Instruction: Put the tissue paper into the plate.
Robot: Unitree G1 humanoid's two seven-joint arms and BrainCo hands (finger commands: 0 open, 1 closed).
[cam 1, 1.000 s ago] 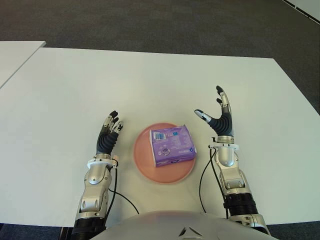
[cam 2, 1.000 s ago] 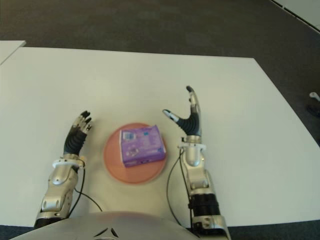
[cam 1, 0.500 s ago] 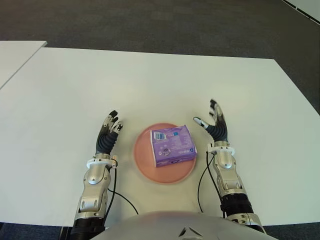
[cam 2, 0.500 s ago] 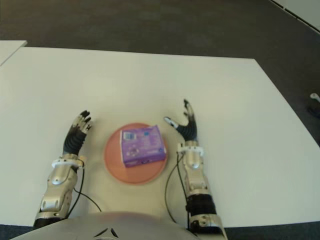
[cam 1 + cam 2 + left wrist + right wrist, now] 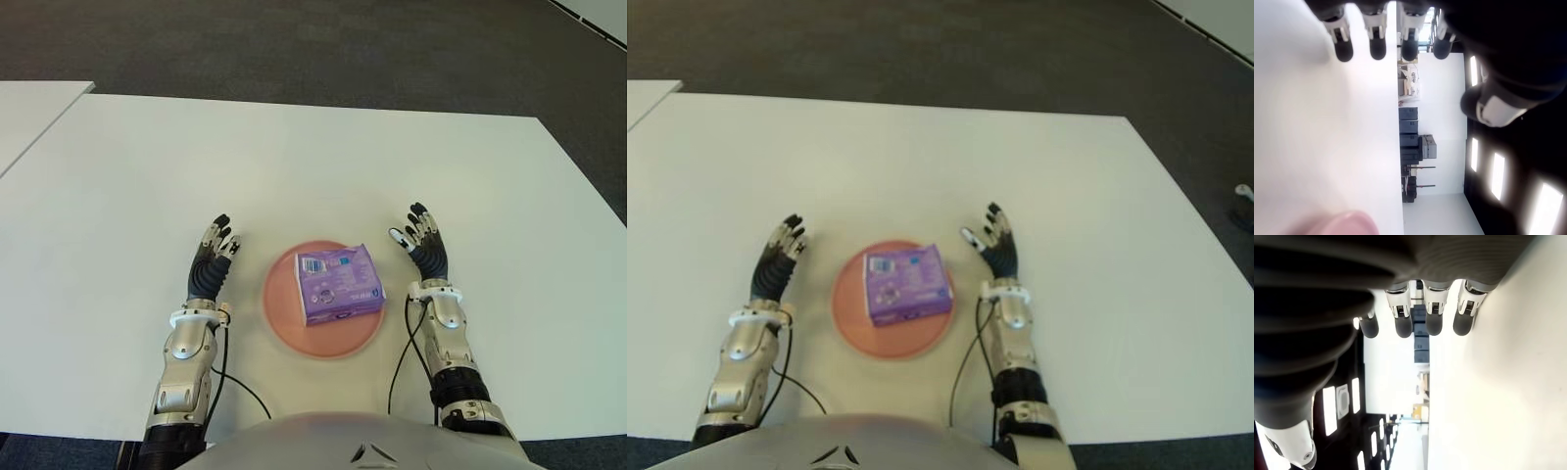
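one purple tissue paper pack point(image 5: 338, 284) lies flat in the one pink plate point(image 5: 279, 318), near the front edge of the white table point(image 5: 294, 166). two hands flank the plate: the left hand point(image 5: 212, 262) on its left, the right hand point(image 5: 423, 251) on its right, each with fingers extended, holding nothing.

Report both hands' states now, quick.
Left hand: open, holding nothing, left of the pink plate.
Right hand: open, holding nothing, right of the plate; the tissue pack lies on the plate.
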